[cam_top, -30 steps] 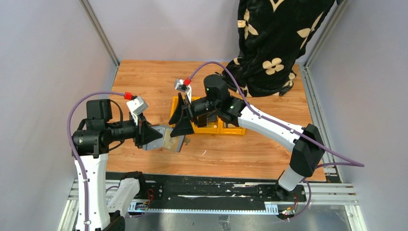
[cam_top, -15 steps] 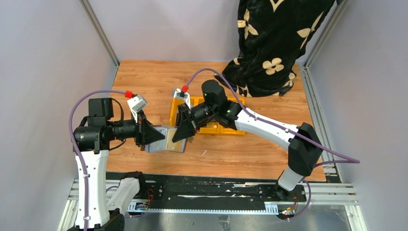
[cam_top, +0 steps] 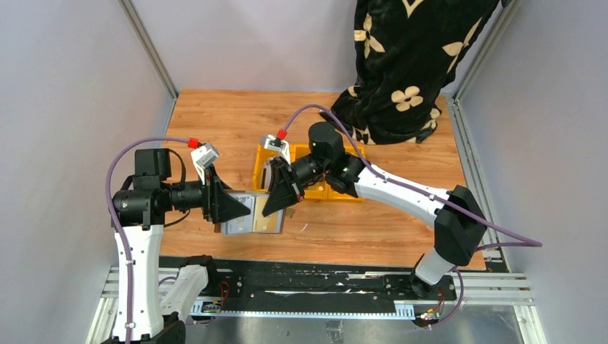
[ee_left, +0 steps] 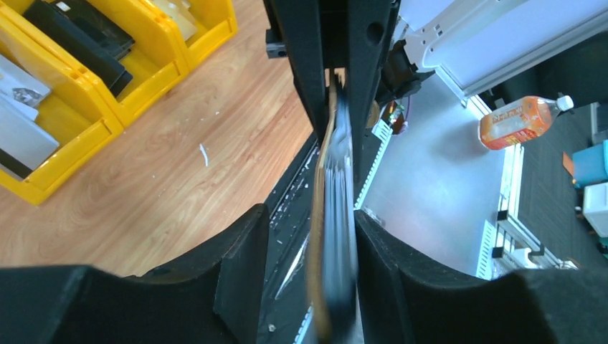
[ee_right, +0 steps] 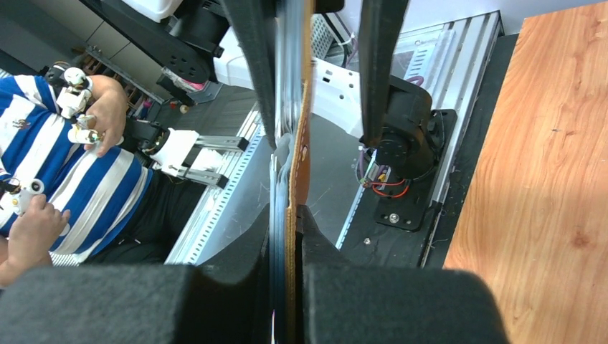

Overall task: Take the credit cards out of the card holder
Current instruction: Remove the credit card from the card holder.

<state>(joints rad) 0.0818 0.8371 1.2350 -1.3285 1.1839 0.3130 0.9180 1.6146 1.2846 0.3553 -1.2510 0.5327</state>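
Note:
The card holder (cam_top: 251,221) hangs unfolded above the table's near edge, grey sleeves on the left half, a tan face on the right. My right gripper (cam_top: 277,205) is shut on its right end; the right wrist view shows the brown leather and sleeves (ee_right: 290,143) pinched edge-on in the right gripper (ee_right: 289,215). My left gripper (cam_top: 242,212) stands open around the left end. In the left wrist view, the holder (ee_left: 333,215) rests against one finger with a gap to the other (ee_left: 244,244). A black card (ee_left: 72,36) and a grey-white card (ee_left: 21,122) lie in the tray.
A yellow three-compartment tray (cam_top: 337,192) sits mid-table, partly under my right arm. A black patterned cloth (cam_top: 409,64) hangs at the back right. The black rail (cam_top: 308,276) runs along the near edge. An orange bottle (ee_left: 520,122) lies off the table.
The right gripper has closed onto the card holder's right end. The left gripper's jaws have opened off it. The holder has come toward the near edge.

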